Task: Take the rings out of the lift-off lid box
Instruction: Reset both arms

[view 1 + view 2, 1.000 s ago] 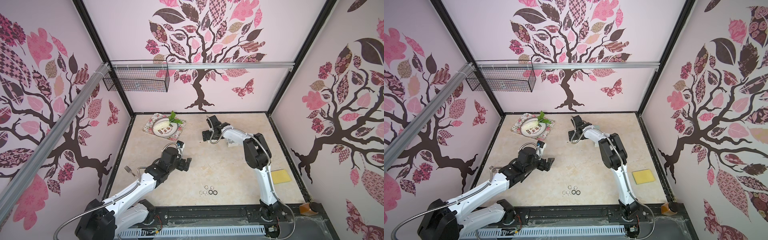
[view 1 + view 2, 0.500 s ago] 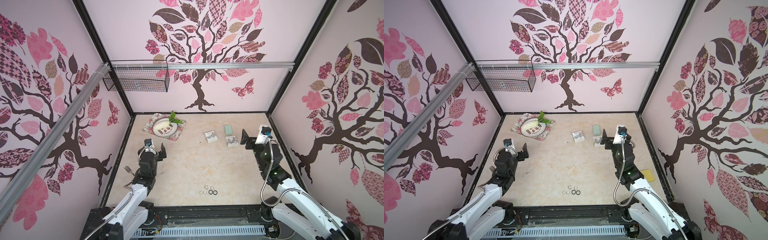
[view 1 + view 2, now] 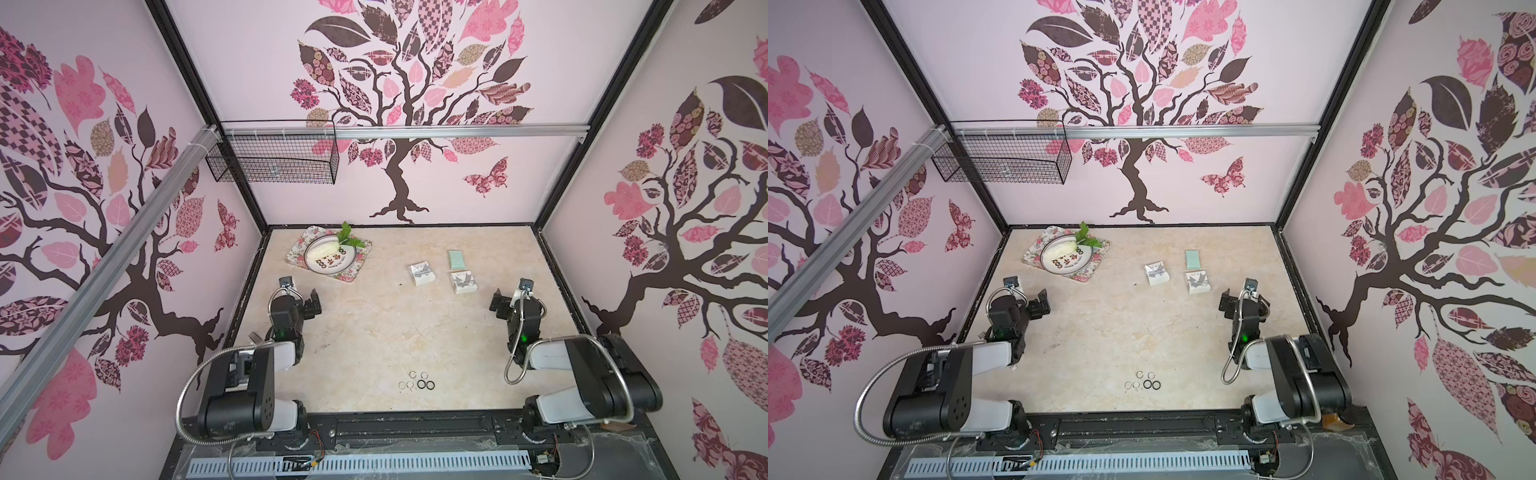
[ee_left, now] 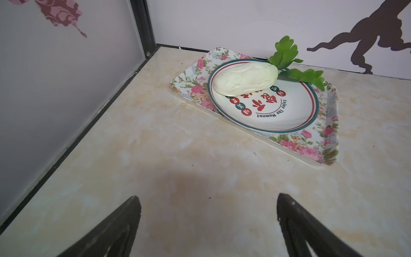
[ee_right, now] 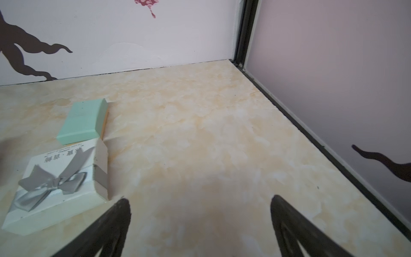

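**6 rings on the table, both grippers released**

The rings [image 3: 417, 380] lie in a small cluster on the marble-look table [image 3: 365, 328], near its front edge and between the 2 arm bases. In both top views, 2 thin silvery ones sit behind a row of 2 more silvery and 2 black. They are too small to tell whether neighbours touch.

Well apart, toward the back wall, stand 2 white bow-printed boxes [image 3: 422, 274] [image 3: 463, 281], with a mint box [image 3: 456, 259] just behind them.

The left gripper [image 4: 207, 195] hangs spread wide and empty over bare table, facing a floral tray [image 4: 331, 133] with a plate [image 4: 289, 111] and a white radish [image 4: 244, 80]. The right gripper [image 5: 199, 197] is likewise spread wide and empty, just beside 1 bow-printed box.
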